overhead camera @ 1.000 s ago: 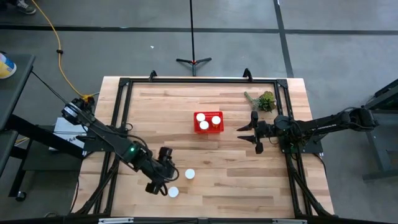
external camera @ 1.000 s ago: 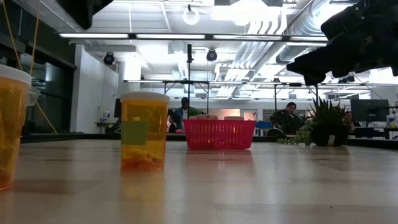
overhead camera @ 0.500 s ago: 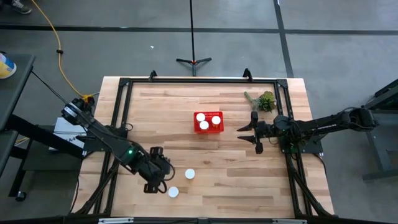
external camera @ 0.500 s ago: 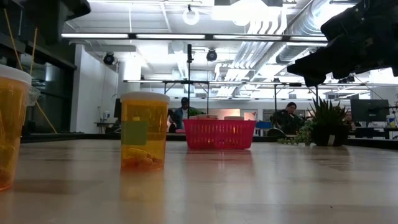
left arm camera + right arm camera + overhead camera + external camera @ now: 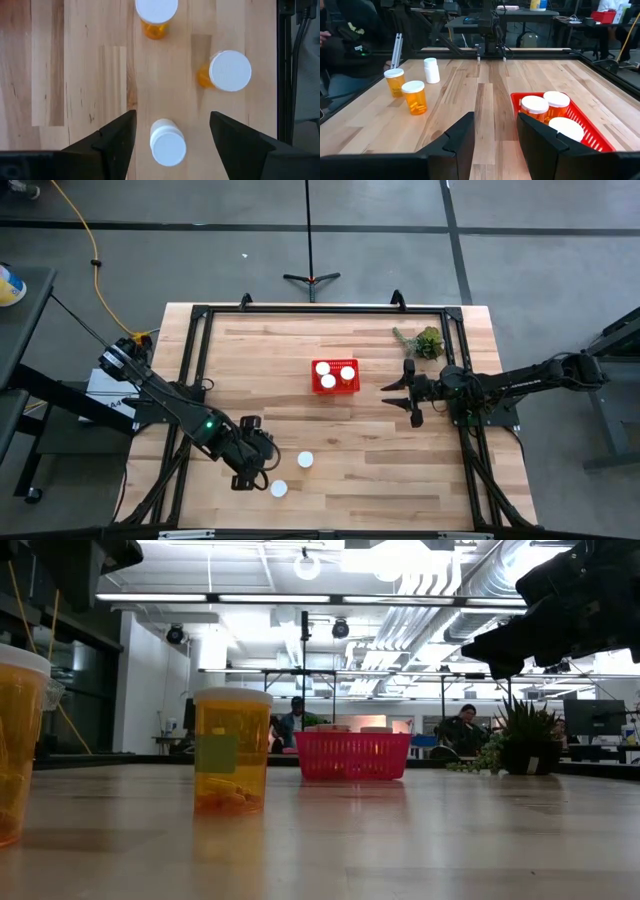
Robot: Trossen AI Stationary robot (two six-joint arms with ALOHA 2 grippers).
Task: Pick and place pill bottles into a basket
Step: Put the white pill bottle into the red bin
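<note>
Three pill bottles stand on the table near its front left. An all-white bottle (image 5: 168, 144) stands between the open fingers of my left gripper (image 5: 170, 120), untouched, with a gap on each side. In the high view my left gripper (image 5: 252, 452) hides it. Two orange bottles with white caps (image 5: 305, 460) (image 5: 278, 489) stand just right of it. The red basket (image 5: 335, 377) sits mid-table and holds three white-capped bottles (image 5: 545, 106). My right gripper (image 5: 402, 393) hovers open and empty to the right of the basket.
A green plant sprig (image 5: 424, 341) lies at the far right of the table. A black frame (image 5: 200, 315) runs around the table top. Bare wood lies between the basket and the front bottles. People sit in the room behind the table (image 5: 465, 728).
My left gripper has shifted a little toward the table's left edge, away from the two orange bottles, then held still. Its fingers stay open. The bottles and basket have not moved.
</note>
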